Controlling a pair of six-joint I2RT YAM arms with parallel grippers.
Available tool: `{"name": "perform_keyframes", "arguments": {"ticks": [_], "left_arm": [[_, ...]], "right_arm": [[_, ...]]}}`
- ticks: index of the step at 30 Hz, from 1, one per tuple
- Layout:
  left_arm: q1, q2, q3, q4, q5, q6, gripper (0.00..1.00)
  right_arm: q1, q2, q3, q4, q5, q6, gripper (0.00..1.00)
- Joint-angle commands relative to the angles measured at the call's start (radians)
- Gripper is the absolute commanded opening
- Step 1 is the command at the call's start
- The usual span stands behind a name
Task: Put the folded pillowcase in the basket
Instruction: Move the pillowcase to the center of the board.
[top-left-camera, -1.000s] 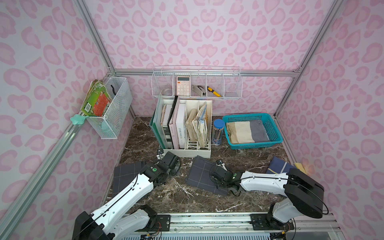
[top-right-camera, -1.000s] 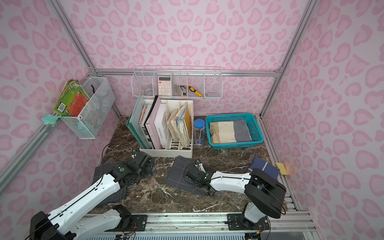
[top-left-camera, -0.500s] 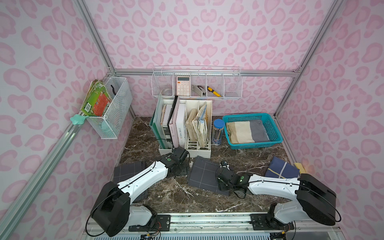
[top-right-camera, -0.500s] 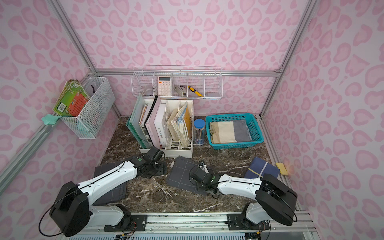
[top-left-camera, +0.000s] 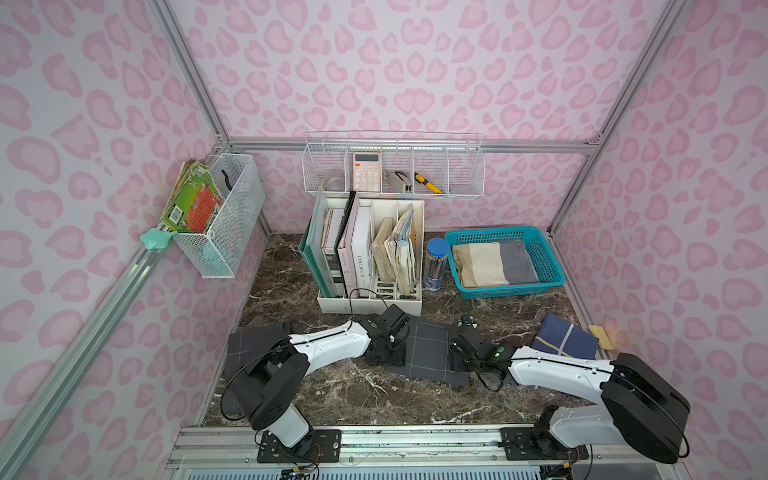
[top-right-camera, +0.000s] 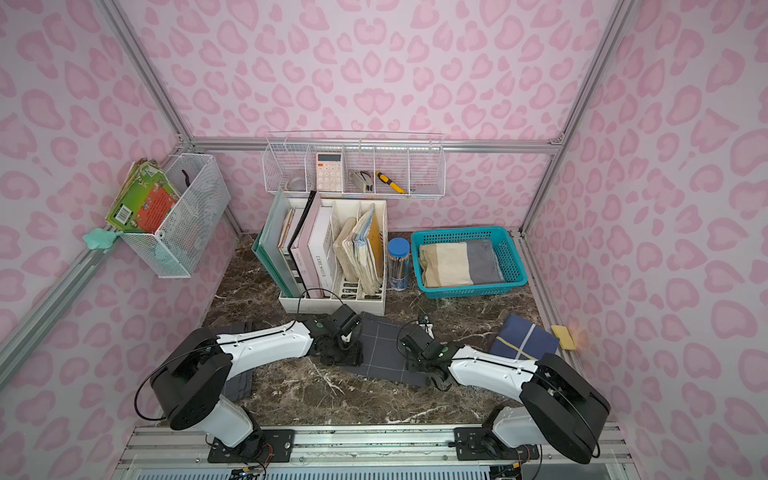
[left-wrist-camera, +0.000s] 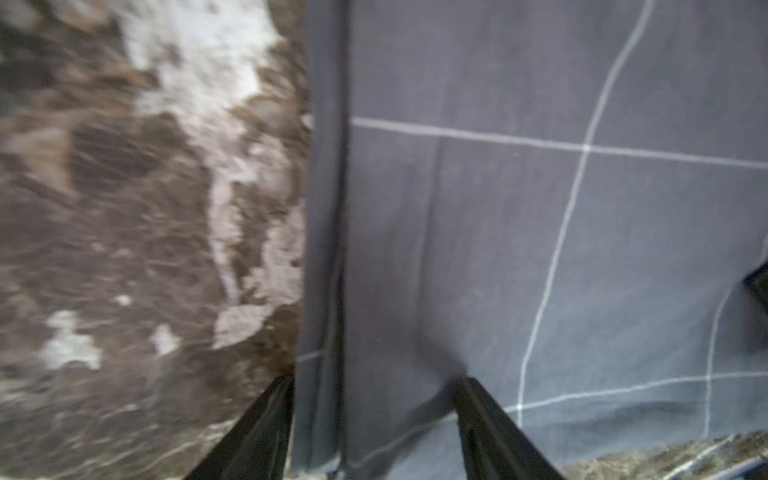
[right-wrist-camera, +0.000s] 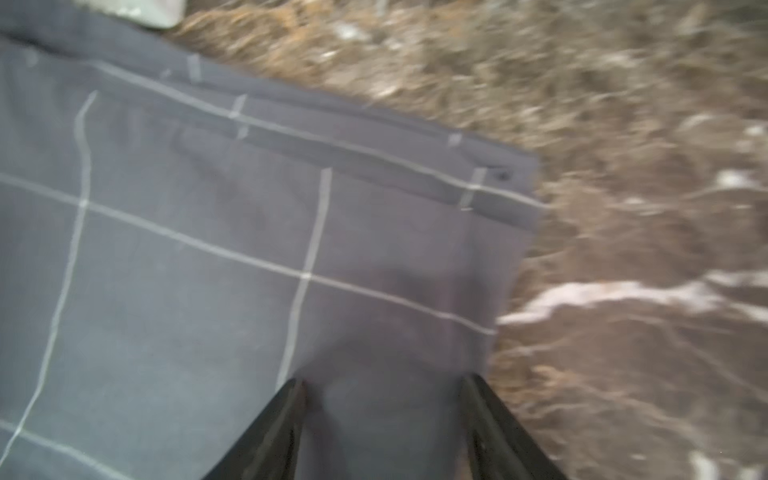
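2 wide-apart pairs of fingers (left-wrist-camera: 257, 432) down on the folded pillowcase (top-left-camera: 428, 349), left gripper (left-wrist-camera: 376, 379) and right gripper (right-wrist-camera: 383, 378) at opposite edges

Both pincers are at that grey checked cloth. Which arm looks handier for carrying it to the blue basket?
Probably the right. The left pincer and right pincer each sit open at opposite edges of the pillowcase, but the basket stands on the right arm's side, a shorter carry.
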Motion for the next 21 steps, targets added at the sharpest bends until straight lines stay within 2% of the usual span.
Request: {"name": "perform_keyframes", "arguments": {"ticks": [1, 6, 10, 15, 21], "left_arm": [[-0.044, -0.026, 0.002, 0.033, 0.029, -0.046, 0.60], [-0.064, -0.085, -0.011, 0.036, 0.015, -0.068, 0.56], [-0.036, -0.081, 0.022, -0.032, -0.059, -0.071, 0.66], [0.035, -0.021, 0.063, -0.032, -0.043, -0.088, 0.73], [0.058, 0.070, 0.124, -0.002, -0.010, -0.098, 0.72]], "right_arm": [[-0.050, -0.056, -0.009, -0.032, -0.016, -0.055, 0.64], [-0.197, -0.157, -0.049, -0.008, -0.094, -0.102, 0.65], [-0.269, -0.188, -0.079, 0.051, -0.156, -0.119, 0.66], [-0.323, -0.155, -0.069, 0.078, -0.198, -0.129, 0.67], [-0.351, -0.062, -0.040, 0.083, -0.267, -0.146, 0.66]]}}
